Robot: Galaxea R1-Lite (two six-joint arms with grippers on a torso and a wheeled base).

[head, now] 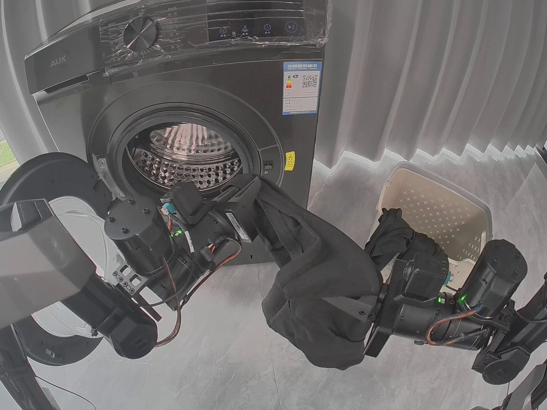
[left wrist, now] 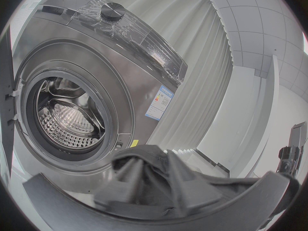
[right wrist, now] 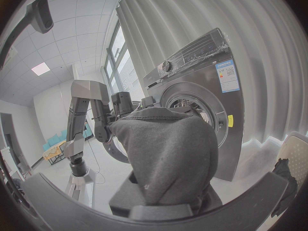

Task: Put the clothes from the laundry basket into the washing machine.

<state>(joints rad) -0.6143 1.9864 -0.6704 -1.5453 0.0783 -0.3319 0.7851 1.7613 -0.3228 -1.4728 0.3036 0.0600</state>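
A black garment (head: 319,274) hangs stretched between my two grippers in front of the washing machine (head: 188,86). My left gripper (head: 253,192) is opening at its upper end, just below and to the right of the open drum (head: 182,155). In the left wrist view the cloth (left wrist: 160,177) lies bunched over the left gripper (left wrist: 154,183), with the drum (left wrist: 69,116) beyond. My right gripper (head: 356,308) holds the lower end low over the floor. Its fingers are closed on the garment (right wrist: 166,158). More dark cloth (head: 393,232) drapes over the rim of the laundry basket (head: 439,200).
The round washer door (head: 51,183) stands swung open on the left, close to my left arm. White curtains (head: 427,58) hang behind the machine and basket. Grey tiled floor (head: 228,354) lies open in front of the machine.
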